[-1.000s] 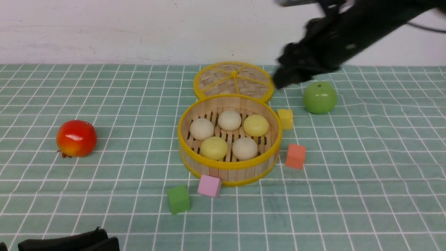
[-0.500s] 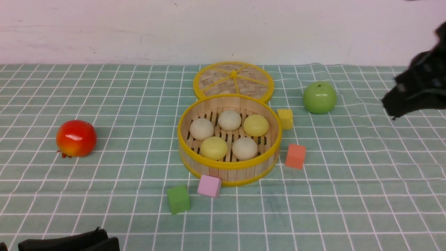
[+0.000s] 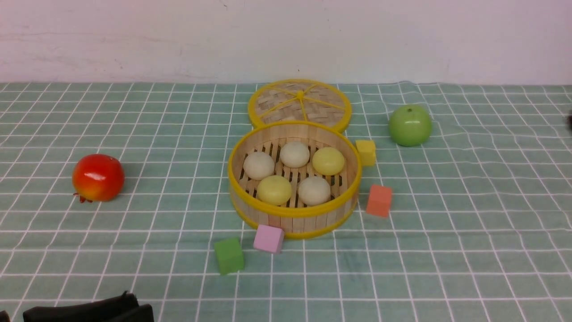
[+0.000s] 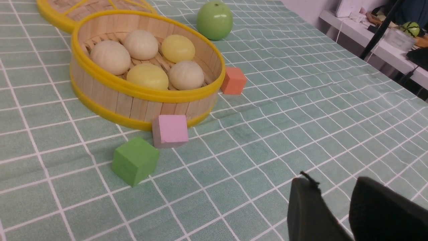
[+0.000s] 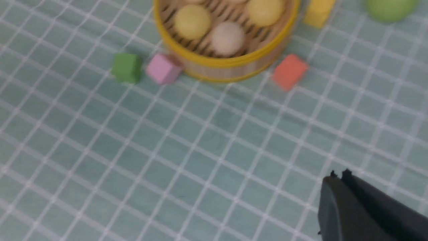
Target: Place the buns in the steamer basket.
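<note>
Round bamboo-slat steamer basket (image 3: 293, 179) holds all five buns (image 3: 292, 172); pink cube (image 3: 268, 238) touches its near wall. Checked green tablecloth (image 3: 469, 232) lies bare rightward. Left gripper (image 4: 334, 204) slightly parted, grasping nothing; right gripper (image 5: 337, 175) pressed together, holding nothing.

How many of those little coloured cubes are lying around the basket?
4, none hidden: the yellow cube at the steamer basket's far right, orange cube on its right, pink cube against its front, green cube beside the pink.
</note>
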